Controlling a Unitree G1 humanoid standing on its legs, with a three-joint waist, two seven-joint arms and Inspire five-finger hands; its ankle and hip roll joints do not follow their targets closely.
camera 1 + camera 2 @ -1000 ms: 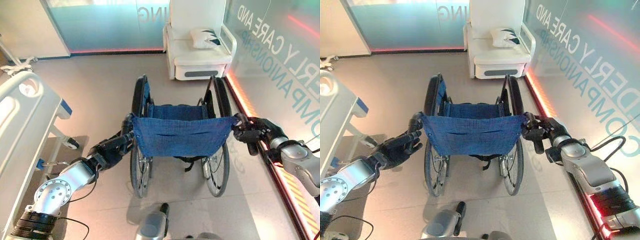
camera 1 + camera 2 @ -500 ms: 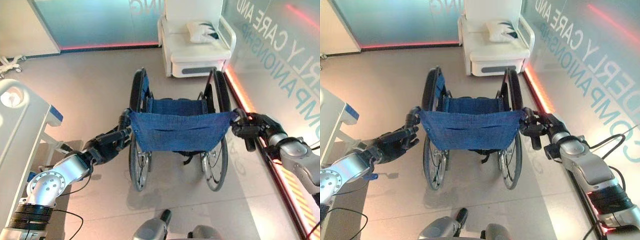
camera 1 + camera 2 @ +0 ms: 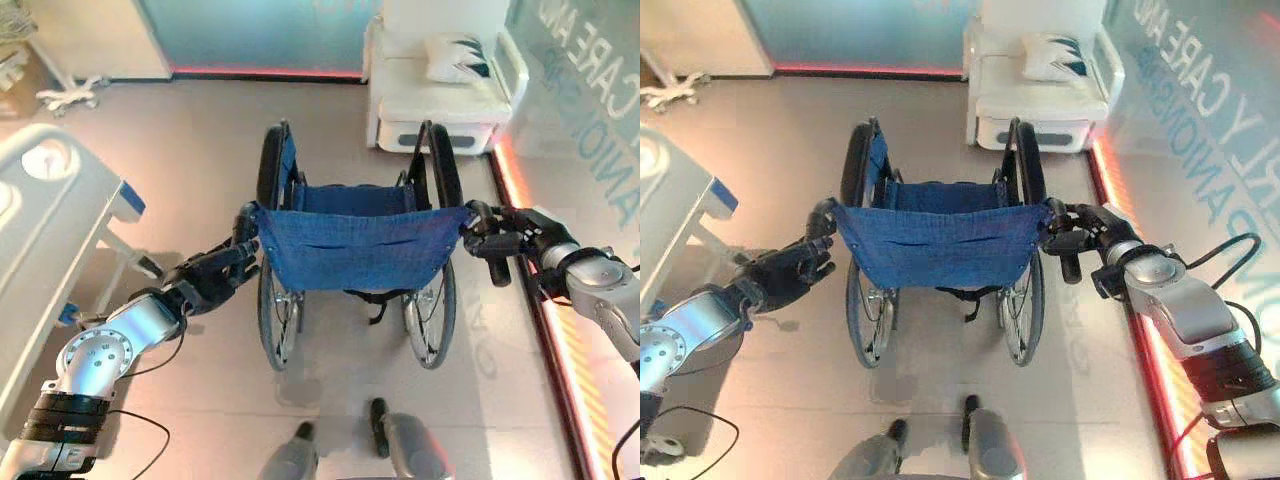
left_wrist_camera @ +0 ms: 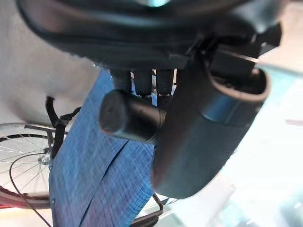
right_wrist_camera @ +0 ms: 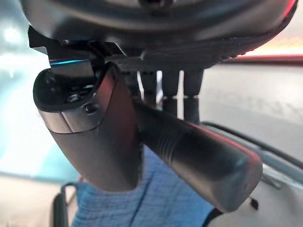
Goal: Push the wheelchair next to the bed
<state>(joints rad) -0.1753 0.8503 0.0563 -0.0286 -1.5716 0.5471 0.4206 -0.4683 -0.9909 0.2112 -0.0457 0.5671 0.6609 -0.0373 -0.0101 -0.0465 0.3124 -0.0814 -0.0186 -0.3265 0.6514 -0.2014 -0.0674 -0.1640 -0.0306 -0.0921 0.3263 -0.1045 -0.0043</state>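
Nearest to me, my left hand point(image 3: 208, 281) sits at the wheelchair's left push handle point(image 4: 130, 117); in the wrist view the fingers reach over the grip and the thumb lies alongside it, so I read it as wrapped on the handle, though loosely. My right hand point(image 3: 1092, 232) is closed round the right push handle point(image 5: 199, 156), thumb across the grip.

Between the two hands hangs the blue backrest point(image 3: 360, 247) of the wheelchair point(image 3: 940, 255), which stands on the floor straight ahead of me, its long axis pointing away toward the white armchair point(image 3: 440, 95) by the far wall.

The bed point(image 3: 50, 250) lies off to my left, its side running roughly parallel to the chair, with open floor between them. So the chair has to go left, not ahead: I judge the next move needs a turn, right hand pushing forward more than the left, to swing the front toward the bed. The left wheel point(image 3: 272, 320) is the nearer one to it.
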